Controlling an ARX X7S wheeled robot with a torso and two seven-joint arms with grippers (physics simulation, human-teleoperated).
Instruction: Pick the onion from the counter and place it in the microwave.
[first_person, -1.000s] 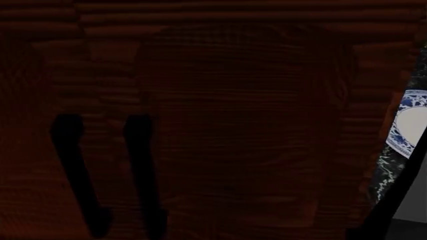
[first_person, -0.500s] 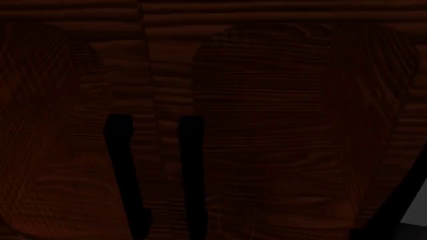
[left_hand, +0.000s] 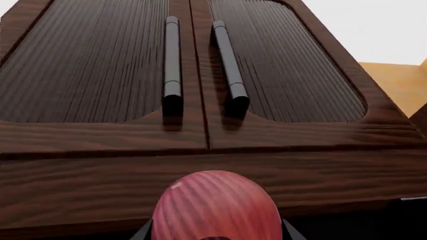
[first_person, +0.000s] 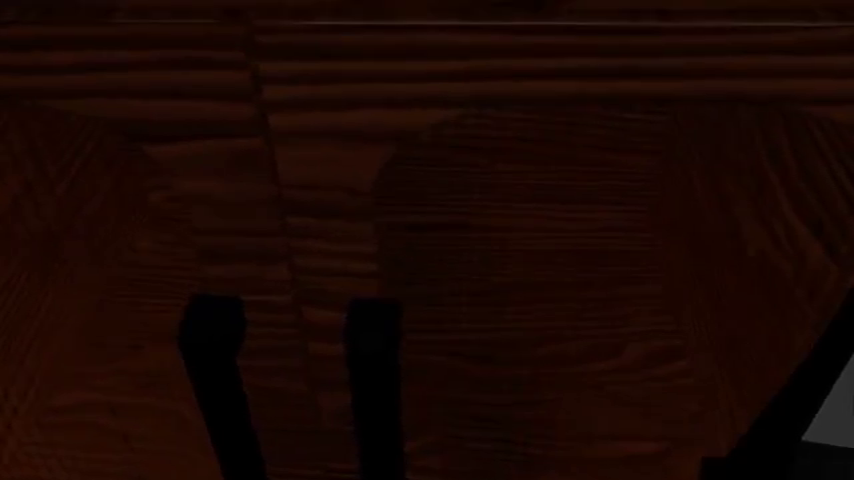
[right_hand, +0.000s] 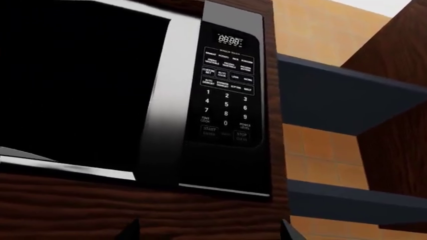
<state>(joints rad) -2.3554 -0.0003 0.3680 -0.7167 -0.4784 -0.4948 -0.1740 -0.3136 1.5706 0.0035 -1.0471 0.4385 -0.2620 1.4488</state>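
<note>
The onion (left_hand: 217, 207), red-orange with paler streaks, fills the low middle of the left wrist view. My left gripper (left_hand: 217, 233) is shut on it, with a dark fingertip showing on each side. It is held in front of dark wood cabinet doors (left_hand: 100, 65). The microwave (right_hand: 87, 85), with a black window, steel trim and a keypad panel (right_hand: 227, 95), shows in the right wrist view. My right gripper (right_hand: 209, 231) is open and empty below it, in front of a wood panel. The counter is out of view. No gripper shows in the head view.
The cabinet doors carry two dark bar handles (left_hand: 172, 60) (left_hand: 229, 62), which also show in the dim head view (first_person: 214, 385) (first_person: 376, 385). Dark blue shelves (right_hand: 347, 95) on an orange tiled wall stand beside the microwave.
The head view has shifted: the two handles moved right and then lower in the picture. The blue-and-white plate and the strip of counter at the right edge have left the view.
</note>
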